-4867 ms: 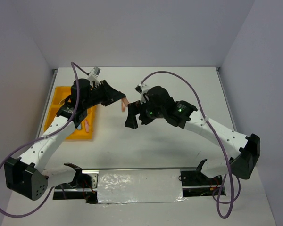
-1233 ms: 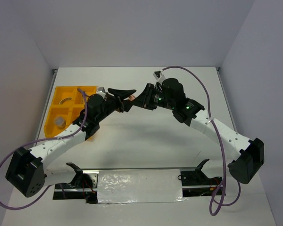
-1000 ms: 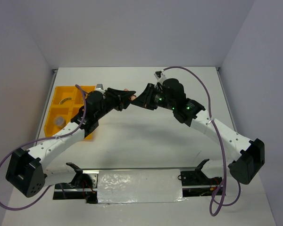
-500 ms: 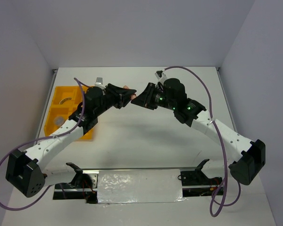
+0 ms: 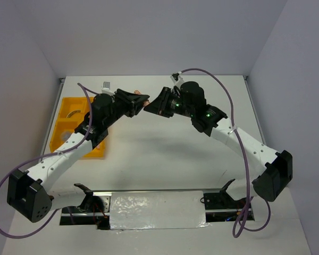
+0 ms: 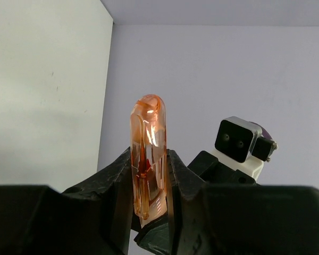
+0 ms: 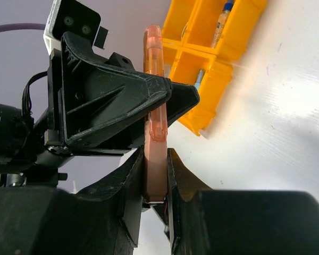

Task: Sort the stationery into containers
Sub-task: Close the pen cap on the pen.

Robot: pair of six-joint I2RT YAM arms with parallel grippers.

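Observation:
An orange translucent clip-like piece (image 6: pixel 148 149) hangs in the air over the back middle of the table, gripped from both ends. My left gripper (image 6: pixel 149 178) is shut on one end, and my right gripper (image 7: pixel 155 162) is shut on the other end of the same piece (image 7: pixel 154 127). In the top view the two grippers meet tip to tip, left gripper (image 5: pixel 138 100) and right gripper (image 5: pixel 150 106), with the piece (image 5: pixel 143 99) between them. The yellow tray (image 5: pixel 64 126) lies at the left, partly under my left arm. A clear bottle with a blue cap (image 7: pixel 222 22) lies in one tray compartment.
A pale curved item (image 5: pixel 73 112) lies in a back compartment of the tray. The tray's corner (image 7: pixel 218 79) stands just beyond my left gripper's black body (image 7: pixel 111 101) in the right wrist view. Walls close the table at the back and on both sides.
Both grippers have moved together toward the back of the table, keeping the orange piece between them. My left arm is still partly over the tray.

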